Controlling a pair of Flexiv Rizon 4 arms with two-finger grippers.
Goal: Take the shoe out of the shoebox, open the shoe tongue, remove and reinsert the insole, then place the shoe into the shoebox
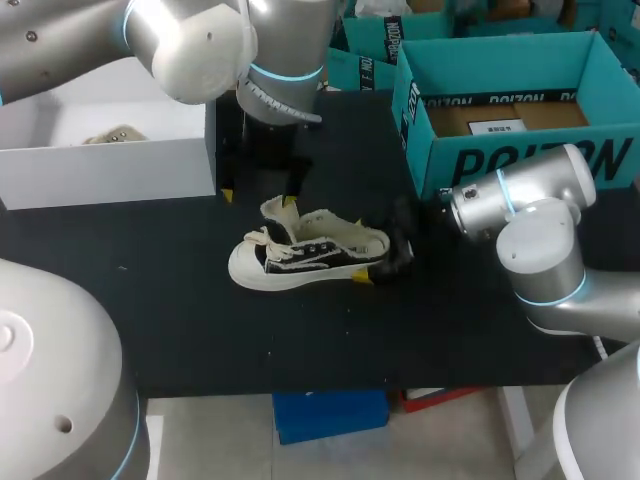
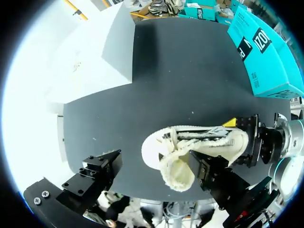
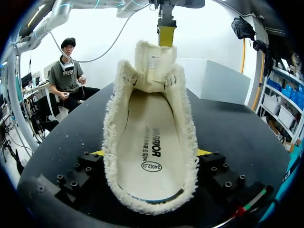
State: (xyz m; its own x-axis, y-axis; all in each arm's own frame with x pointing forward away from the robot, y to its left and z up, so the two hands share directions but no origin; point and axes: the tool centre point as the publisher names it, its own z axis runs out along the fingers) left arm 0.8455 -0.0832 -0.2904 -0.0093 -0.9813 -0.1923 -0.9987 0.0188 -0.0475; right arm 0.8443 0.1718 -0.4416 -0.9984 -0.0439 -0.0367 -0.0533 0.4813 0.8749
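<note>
On the black table point(image 1: 200, 330), two boxes well apart from the shoe point(image 1: 300, 262): teal shoebox point(image 1: 520, 165) off past its heel on the right arm's side, white box point(image 1: 110, 170) off past its toe on the left arm's. Shoe out of both, upright on its sole. Clamped at the heel, from both sides, by the right gripper point(image 3: 151, 154). Above the shoe's laces, left gripper point(image 2: 154, 156) spread wide, gripping nothing, one finger just above the tip of the tongue point(image 3: 152, 64), which stands upright by itself. Insole point(image 3: 149, 142) flat inside the shoe.

Judged step: opening the tongue, nearly done. Calls next for narrowing the left fingers, dipping into the shoe's mouth and pinching the insole's edge, heel held steady.

Cannot tell which box belongs to the shoe. Toe hidden behind the tongue from the right wrist. Left yellow tips out of sight in their own view.
</note>
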